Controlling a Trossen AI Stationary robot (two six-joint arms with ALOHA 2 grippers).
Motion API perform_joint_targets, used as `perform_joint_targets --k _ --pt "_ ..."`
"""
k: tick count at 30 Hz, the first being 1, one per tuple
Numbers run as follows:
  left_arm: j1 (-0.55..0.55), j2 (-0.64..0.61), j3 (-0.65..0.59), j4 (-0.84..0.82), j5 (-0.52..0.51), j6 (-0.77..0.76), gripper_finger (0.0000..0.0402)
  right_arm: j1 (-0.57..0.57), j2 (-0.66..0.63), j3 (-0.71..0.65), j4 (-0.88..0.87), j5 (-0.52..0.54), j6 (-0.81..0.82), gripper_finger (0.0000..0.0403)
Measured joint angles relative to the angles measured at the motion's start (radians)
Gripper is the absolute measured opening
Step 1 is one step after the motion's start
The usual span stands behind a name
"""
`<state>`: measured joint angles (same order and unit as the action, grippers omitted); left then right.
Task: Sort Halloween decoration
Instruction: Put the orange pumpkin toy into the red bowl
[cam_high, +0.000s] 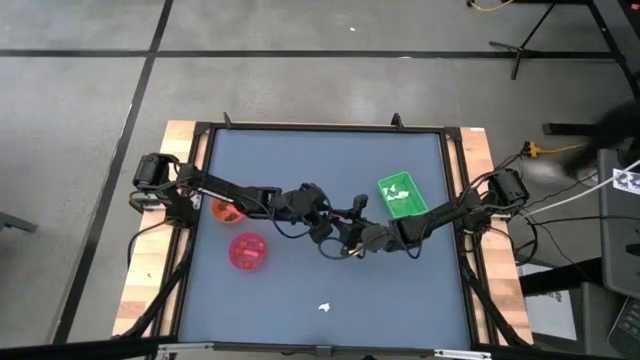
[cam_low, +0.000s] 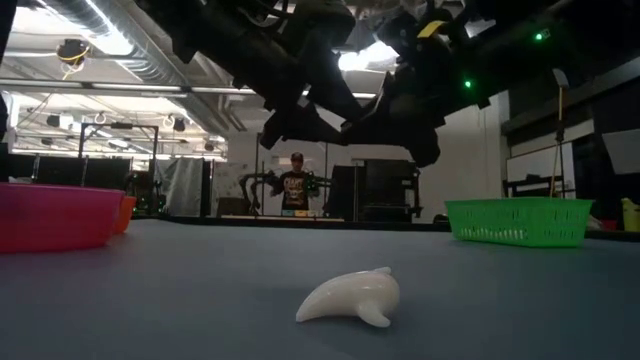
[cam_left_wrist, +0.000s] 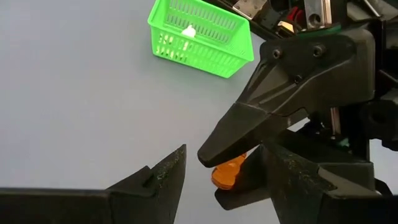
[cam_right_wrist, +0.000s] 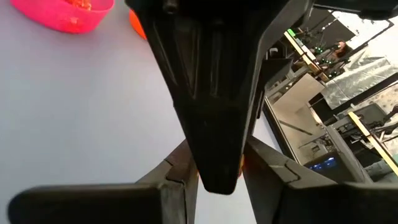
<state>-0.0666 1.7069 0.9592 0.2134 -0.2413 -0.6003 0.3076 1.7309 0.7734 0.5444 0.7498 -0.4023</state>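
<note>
Above the middle of the table my right gripper (cam_high: 351, 244) is shut on a small orange piece (cam_left_wrist: 229, 172) of the Halloween decoration. My left gripper (cam_left_wrist: 224, 155) faces it, open, with one finger on either side of the right gripper's tips and the orange piece; whether it touches them I cannot tell. A white curved piece (cam_low: 350, 297) lies on its side on the table near the front edge. Another white piece (cam_left_wrist: 188, 30) lies in the green tray (cam_high: 402, 195). My right gripper pinches the orange piece (cam_left_wrist: 231, 167) between its two fingertips (cam_left_wrist: 249, 124). It comes from the table's right, slanting a little downward. The piece is lifted clear of the table. My own finger hides part of it in the left wrist view.
The pink bowl (cam_high: 248, 252) and the orange bowl (cam_high: 228, 210) stand at the left, under the left arm's reach. The green tray stands at the right, beside the right arm. A person stands in the room far behind the table (cam_low: 296, 185).
</note>
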Motion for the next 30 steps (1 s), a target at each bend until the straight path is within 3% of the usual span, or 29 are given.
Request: perform_joint_targets --k 15,30 --pt "-0.002 0.000 0.000 0.001 -0.001 -0.033 0.0187 0.000 0.000 0.000 0.016 0.000 0.000 0.0104" --pt "-0.002 0.000 0.000 0.000 0.000 -0.081 0.0114 0.000 0.000 0.000 0.017 0.000 0.000 0.0104"
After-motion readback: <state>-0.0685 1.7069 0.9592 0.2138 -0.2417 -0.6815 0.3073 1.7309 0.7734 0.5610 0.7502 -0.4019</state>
